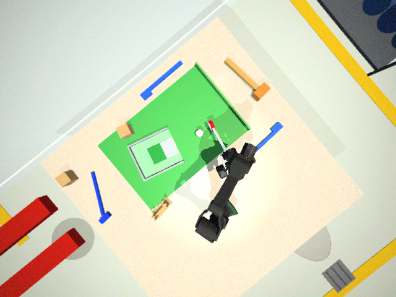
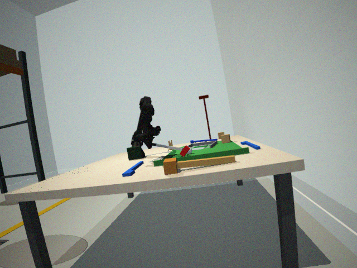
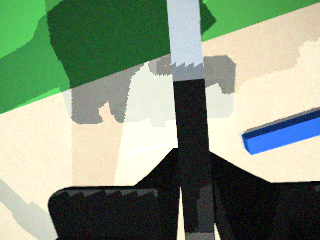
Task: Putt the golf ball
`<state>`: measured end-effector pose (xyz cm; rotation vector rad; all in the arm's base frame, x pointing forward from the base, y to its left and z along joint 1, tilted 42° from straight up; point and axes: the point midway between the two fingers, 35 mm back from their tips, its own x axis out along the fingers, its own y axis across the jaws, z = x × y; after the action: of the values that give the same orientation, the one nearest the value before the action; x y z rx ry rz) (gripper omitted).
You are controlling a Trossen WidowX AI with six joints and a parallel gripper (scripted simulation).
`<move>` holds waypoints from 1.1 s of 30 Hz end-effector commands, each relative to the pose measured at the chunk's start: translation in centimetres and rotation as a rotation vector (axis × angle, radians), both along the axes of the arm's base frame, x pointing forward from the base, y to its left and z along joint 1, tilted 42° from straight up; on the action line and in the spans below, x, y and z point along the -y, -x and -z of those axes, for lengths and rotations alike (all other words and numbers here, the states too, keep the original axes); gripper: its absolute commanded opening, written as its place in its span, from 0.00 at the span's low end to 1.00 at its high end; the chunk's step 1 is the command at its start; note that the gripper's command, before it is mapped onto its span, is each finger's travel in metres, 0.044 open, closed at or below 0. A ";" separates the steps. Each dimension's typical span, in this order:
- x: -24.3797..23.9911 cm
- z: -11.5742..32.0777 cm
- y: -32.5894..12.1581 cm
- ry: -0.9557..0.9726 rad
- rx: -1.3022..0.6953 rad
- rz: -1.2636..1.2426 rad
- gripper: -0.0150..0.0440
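The red putter has a red head [image 1: 211,125] [image 2: 184,151] and a pale shaft [image 1: 218,139] [image 3: 186,35] with a black grip. My gripper [image 1: 228,154] [image 2: 149,144] [image 3: 187,153] is shut on the grip, over the table just off the near side of the green mat [image 1: 198,86] [image 2: 230,148]. The head is low over the mat. The white golf ball [image 1: 199,132] [image 2: 190,151] is on the mat, a short gap from the head in the top view, between it and the ramp. The white ramp [image 1: 169,148] leads to the pale raised green [image 1: 139,158], which has grey walls and a dark green square.
A green wall [image 1: 222,97] runs along one mat edge. An orange mallet [image 1: 260,91] [image 2: 170,166] lies beyond it. Blue putters [image 1: 163,78] [image 1: 98,195] [image 1: 268,135] lie around the mat. A wooden block [image 1: 125,130] is at its edge, another [image 1: 67,177] farther left, a wooden bracket [image 1: 161,209] near its corner.
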<state>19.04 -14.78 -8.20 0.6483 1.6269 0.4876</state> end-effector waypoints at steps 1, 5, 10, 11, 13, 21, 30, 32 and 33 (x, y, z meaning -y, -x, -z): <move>1.0 0.8 0.1 0.010 0.004 0.004 0.25; 1.0 0.8 0.1 0.010 0.004 0.004 0.25; 0.6 0.5 0.1 0.003 0.002 0.004 0.25; 0.2 0.1 -0.1 0.004 0.002 0.004 0.25; -1.4 -1.5 -0.8 0.008 0.002 0.005 0.25; -8.9 -7.6 -1.9 0.003 0.004 0.005 0.25; -8.7 -8.8 -2.0 0.002 0.004 0.004 0.25; -8.1 -9.5 -2.1 0.003 0.003 0.004 0.25; -7.7 -9.9 -2.2 0.003 0.003 0.004 0.25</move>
<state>20.68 -5.80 0.66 0.6611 1.6441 0.4937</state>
